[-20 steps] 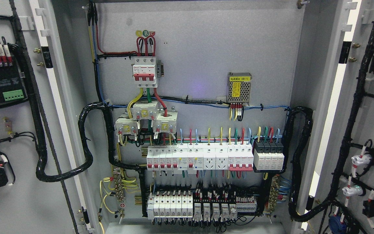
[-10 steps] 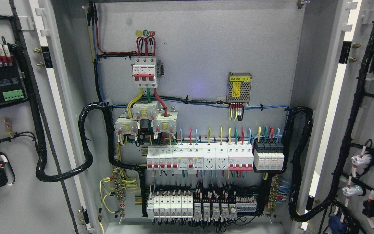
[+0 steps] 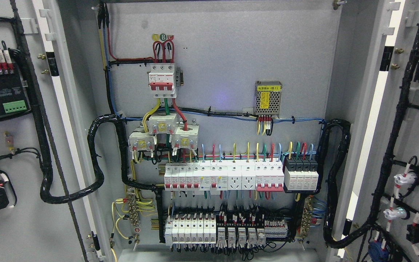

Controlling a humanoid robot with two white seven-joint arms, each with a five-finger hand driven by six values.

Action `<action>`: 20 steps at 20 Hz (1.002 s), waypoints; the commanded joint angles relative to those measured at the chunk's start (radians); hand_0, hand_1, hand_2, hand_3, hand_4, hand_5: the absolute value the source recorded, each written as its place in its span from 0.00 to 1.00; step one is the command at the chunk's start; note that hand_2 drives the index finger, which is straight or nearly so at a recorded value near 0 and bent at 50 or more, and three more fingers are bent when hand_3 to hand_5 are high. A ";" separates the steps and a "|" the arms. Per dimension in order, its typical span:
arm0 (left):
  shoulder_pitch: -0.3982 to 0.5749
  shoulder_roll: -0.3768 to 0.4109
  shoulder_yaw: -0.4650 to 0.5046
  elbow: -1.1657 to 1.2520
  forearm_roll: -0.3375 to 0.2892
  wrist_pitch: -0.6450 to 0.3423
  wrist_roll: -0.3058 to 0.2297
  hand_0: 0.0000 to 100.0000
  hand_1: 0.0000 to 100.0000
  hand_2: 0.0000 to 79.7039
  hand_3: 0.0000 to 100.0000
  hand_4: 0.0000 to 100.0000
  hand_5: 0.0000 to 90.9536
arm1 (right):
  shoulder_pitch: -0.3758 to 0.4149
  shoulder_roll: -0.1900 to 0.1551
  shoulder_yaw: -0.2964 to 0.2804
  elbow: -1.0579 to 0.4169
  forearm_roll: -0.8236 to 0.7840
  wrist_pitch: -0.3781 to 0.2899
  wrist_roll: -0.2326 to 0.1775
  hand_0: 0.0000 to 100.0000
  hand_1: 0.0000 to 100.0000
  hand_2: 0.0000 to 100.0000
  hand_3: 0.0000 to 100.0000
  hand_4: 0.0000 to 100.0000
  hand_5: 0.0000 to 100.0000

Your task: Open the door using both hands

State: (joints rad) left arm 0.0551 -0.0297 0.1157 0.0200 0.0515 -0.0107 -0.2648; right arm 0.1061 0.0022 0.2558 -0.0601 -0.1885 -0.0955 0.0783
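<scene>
Doors (image 3: 31,218) swung wide on both sides — cabinet (image 3: 224,65) wiring exposed.

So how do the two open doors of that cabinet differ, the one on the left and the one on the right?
The left door carries a black module with green terminals and a row of red-tipped wires near its top; the right door carries white lamp-like backs low down. The left door's black cable bundle sags in one loop into the cabinet; the right door's branches like a ladder. Both are grey metal and swung open.

An industrial electrical site: an open cabinet (image 3: 224,65) packed with breakers (image 3: 224,176) and wiring (image 3: 96,160).
</scene>
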 commanded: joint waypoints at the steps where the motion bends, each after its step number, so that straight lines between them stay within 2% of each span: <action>1: -0.001 -0.009 0.009 0.021 0.001 -0.002 -0.001 0.00 0.00 0.00 0.00 0.00 0.00 | -0.026 0.042 -0.053 0.056 0.064 0.025 -0.034 0.38 0.00 0.00 0.00 0.00 0.00; 3: -0.001 -0.009 0.009 0.021 0.002 -0.003 -0.001 0.00 0.00 0.00 0.00 0.00 0.00 | -0.026 0.044 -0.052 0.056 0.066 0.026 -0.051 0.38 0.00 0.00 0.00 0.00 0.00; 12: -0.003 -0.009 0.007 0.021 0.013 -0.017 -0.010 0.00 0.00 0.00 0.00 0.00 0.00 | -0.026 0.050 -0.041 0.054 0.069 0.053 -0.052 0.38 0.00 0.00 0.00 0.00 0.00; 15: -0.023 -0.009 0.007 0.021 0.013 -0.017 -0.011 0.00 0.00 0.00 0.00 0.00 0.00 | -0.026 0.055 -0.047 0.052 0.102 0.080 -0.054 0.38 0.00 0.00 0.00 0.00 0.00; 20: -0.024 -0.009 0.007 0.021 0.013 -0.017 -0.011 0.00 0.00 0.00 0.00 0.00 0.00 | -0.026 0.062 -0.050 0.052 0.109 0.083 -0.055 0.38 0.00 0.00 0.00 0.00 0.00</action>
State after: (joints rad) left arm 0.0196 -0.0368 0.1216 0.0378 0.0633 -0.0293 -0.2754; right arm 0.0802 0.0468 0.2166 -0.0100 -0.0951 -0.0156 0.0235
